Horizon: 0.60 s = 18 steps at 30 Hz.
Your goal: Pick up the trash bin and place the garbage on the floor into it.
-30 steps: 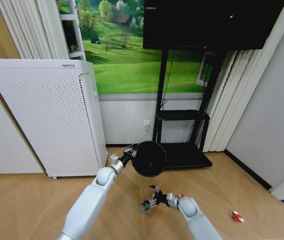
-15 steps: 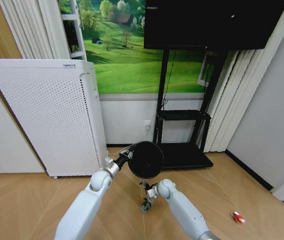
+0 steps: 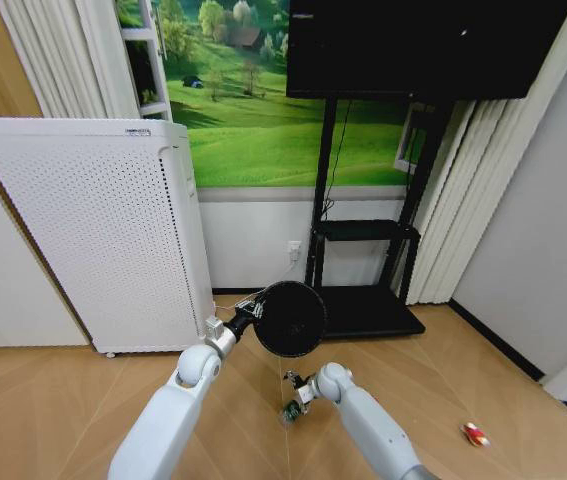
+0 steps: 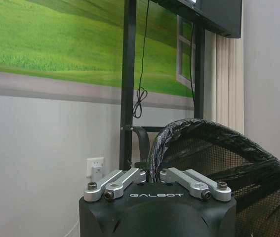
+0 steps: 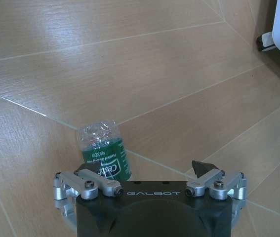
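Bottle [image 5: 102, 150] looks light, crinkly and likely to slip; grip its middle. Right claw [image 3: 294, 392] hovers released above it; left claw [image 3: 247, 314] grasps the bin [image 3: 290, 318] rim.

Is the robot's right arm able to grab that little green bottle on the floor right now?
Probably yes. The right tool hangs just above the bottle, open, with bare wood floor around it and nothing between. The left tool holds the trash bin up, out of the way.
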Tool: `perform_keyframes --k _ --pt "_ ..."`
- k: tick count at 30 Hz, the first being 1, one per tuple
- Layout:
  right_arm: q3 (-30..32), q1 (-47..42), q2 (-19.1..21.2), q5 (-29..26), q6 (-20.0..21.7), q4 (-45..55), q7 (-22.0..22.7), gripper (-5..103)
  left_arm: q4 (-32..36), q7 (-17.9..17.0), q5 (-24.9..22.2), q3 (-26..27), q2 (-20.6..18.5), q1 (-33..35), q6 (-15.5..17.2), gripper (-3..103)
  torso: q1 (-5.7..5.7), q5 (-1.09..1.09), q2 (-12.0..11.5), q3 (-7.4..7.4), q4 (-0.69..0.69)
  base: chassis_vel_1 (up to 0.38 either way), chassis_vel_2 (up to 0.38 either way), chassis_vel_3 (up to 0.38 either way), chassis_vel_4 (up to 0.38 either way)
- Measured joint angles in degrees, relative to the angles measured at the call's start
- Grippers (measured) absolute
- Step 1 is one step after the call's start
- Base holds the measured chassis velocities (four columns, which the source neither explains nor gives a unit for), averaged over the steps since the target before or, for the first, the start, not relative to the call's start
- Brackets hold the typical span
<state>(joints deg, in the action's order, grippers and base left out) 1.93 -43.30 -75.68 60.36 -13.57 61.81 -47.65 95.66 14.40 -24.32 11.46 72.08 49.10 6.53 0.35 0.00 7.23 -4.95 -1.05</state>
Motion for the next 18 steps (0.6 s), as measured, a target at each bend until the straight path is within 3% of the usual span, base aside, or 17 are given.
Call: perform_keyframes --k 18 --pt "-1.2 1.7 -1.2 2.9 0.6 -4.4 2.1 100 3.5 0.4 0.2 2.6 -0.6 3.4 0.0 7 0.00 -0.01 0.0 0.00 0.01 0.000 0.000 0.000 0.000"
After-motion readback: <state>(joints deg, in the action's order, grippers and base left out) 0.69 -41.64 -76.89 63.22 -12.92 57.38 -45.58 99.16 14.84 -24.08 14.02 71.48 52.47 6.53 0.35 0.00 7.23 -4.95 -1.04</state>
